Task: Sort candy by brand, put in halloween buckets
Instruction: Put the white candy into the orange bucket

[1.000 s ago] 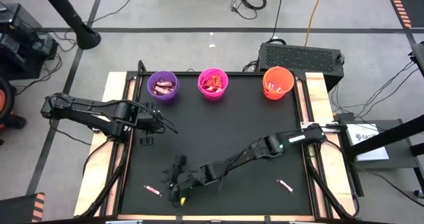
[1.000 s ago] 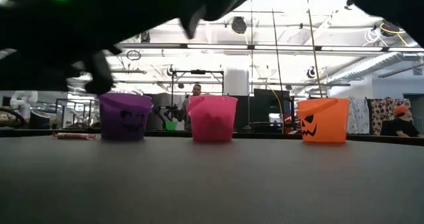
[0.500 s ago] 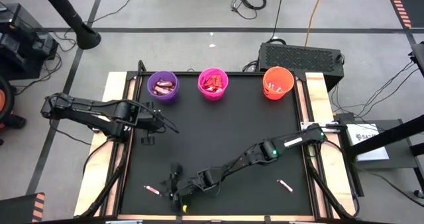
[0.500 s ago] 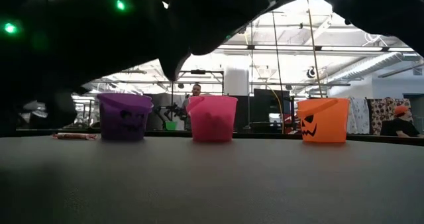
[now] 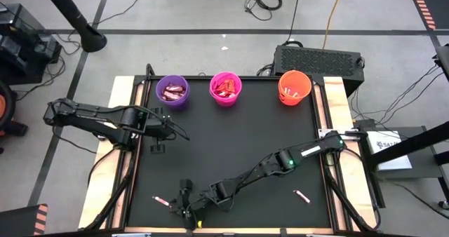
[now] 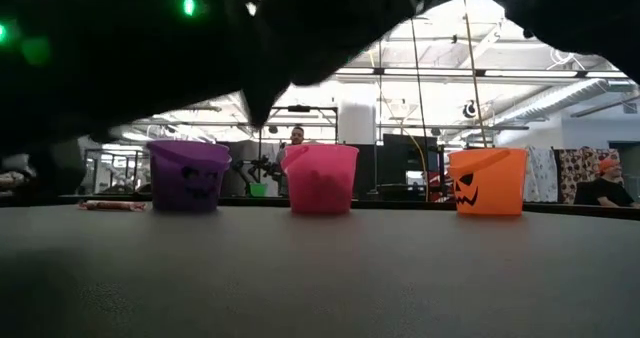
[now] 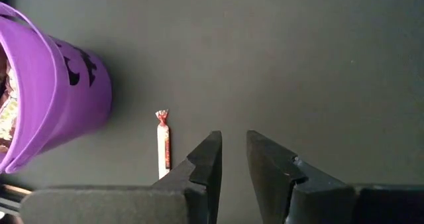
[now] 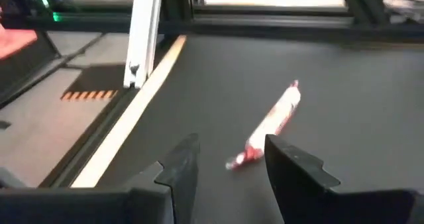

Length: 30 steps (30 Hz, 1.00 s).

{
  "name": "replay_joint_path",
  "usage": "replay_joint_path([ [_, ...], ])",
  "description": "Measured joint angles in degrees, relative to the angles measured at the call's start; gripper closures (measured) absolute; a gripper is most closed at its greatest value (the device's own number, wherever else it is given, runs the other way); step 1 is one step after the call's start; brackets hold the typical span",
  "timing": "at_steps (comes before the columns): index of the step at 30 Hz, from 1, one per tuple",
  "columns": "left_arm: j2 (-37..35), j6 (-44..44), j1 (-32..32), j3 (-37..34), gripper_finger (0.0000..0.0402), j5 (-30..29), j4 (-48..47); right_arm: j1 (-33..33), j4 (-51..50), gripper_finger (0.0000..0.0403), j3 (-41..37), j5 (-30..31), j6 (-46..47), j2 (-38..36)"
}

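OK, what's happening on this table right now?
The right gripper is low at the table's near left edge, open, with a stick candy lying just ahead of its fingers. The left gripper waits by the purple bucket. The purple, pink and orange buckets already hold candy.

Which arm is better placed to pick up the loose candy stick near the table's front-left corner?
Right. Its end effector hangs open right beside the candy stick; the left end effector waits near the purple bucket.
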Motion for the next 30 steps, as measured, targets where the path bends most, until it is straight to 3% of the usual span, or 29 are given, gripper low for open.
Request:
replay_joint_path([
  [16, 0.0, 0.0, 0.0, 0.0, 0.0323, 0.0, 0.1, -0.9, 0.7, 0.0241, 0.2, -1.2, 2.1, 1.4],
  [20, 0.0, -0.1, 0.0, 0.0, 0.0323, 0.0, 0.1, -0.5, 0.7, 0.0241, 0.2, 1.5, 2.4, 1.4],
  [30, 0.0, -1.5, 0.0, 0.0, 0.0323, 0.1, 0.1, -0.8, 0.7, 0.0241, 0.2, 1.4, 2.8, 1.4],
])
